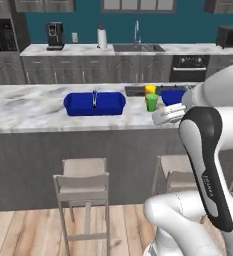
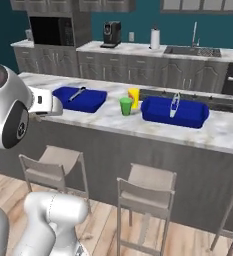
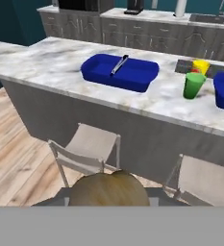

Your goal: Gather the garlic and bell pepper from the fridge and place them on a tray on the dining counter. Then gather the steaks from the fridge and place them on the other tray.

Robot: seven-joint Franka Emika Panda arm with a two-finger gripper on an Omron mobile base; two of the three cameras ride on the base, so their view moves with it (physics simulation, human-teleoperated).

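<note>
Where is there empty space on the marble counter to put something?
The dining counter is bare left of the left blue tray and along the front edge before both trays. Its end right of the right blue tray is bare too. Between the trays it is crowded: the green cup and yellow cup stand there.

Glossy white rounded arm [image 1: 203,150] rising before the dining counter [image 1: 33,107], wearing a black inlay strip with small pale lettering and grey joint caps.
</note>
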